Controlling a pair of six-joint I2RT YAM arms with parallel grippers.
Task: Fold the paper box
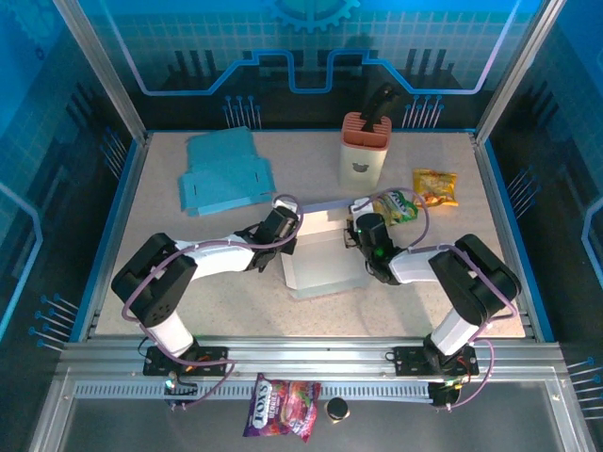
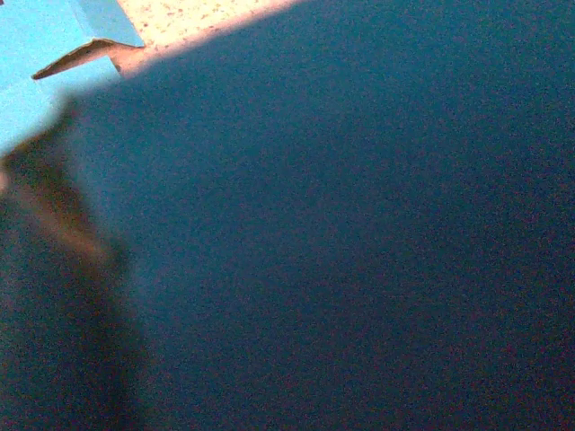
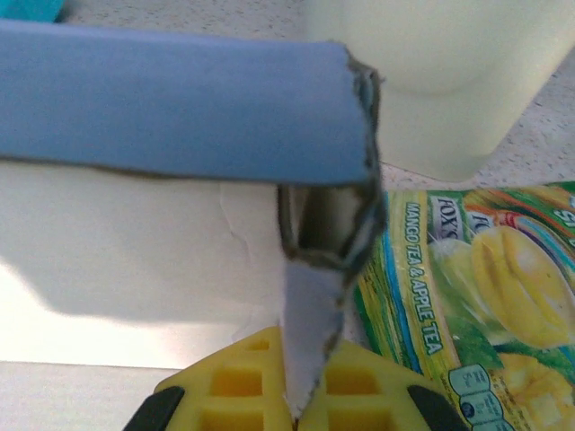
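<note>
The right pincer (image 3: 304, 395) is clamped on a thin wall of the paper box (image 1: 325, 264), which sits mid-tabletop (image 1: 226, 301) between both arms. The left pincer (image 1: 285, 229) meets the box's left side; I cannot tell its state. Best to crease slowly along the score, with the opposite side braced.

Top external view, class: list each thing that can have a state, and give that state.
Pale blue paper box, partly folded, not closed.
Flat blue cardboard blanks, unfolded, lying flat.
Right gripper, shut on the box's corner flap.
Left gripper, at the box's left side; grip unclear.
Cream holder with orange top, upright, black tool inside.
Green tea packet, lying flat.
</note>
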